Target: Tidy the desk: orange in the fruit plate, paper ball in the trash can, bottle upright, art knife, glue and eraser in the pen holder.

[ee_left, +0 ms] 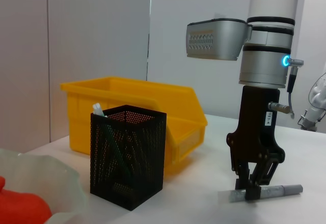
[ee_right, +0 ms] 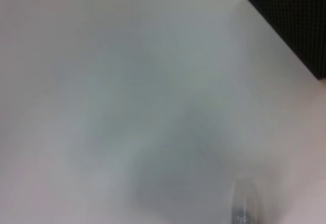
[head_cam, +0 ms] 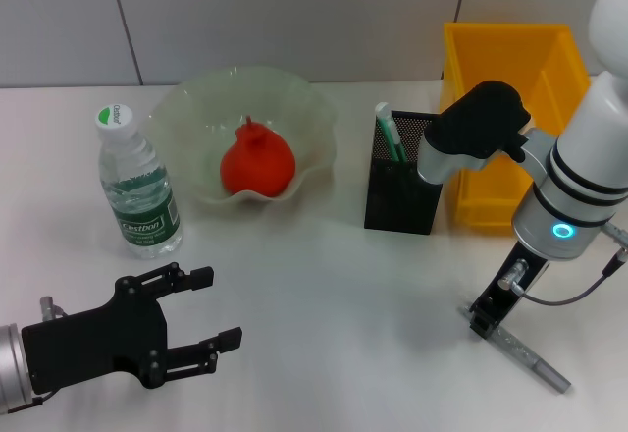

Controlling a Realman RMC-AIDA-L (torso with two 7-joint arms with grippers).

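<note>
The right gripper (ee_left: pixel 253 191), pinching the glue (head_cam: pixel 528 355) near one end, risks tilting it during lifting.

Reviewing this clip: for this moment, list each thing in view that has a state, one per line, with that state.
orange: in the fruit plate.
bottle: upright, capped.
art knife: standing in the pen holder.
glue: lying on the table, clamped near one end.
trash can: upright, contents hidden.
right end effector: down at the table, shut on the glue.
left end effector: open, holding nothing, low near the bottle.
</note>
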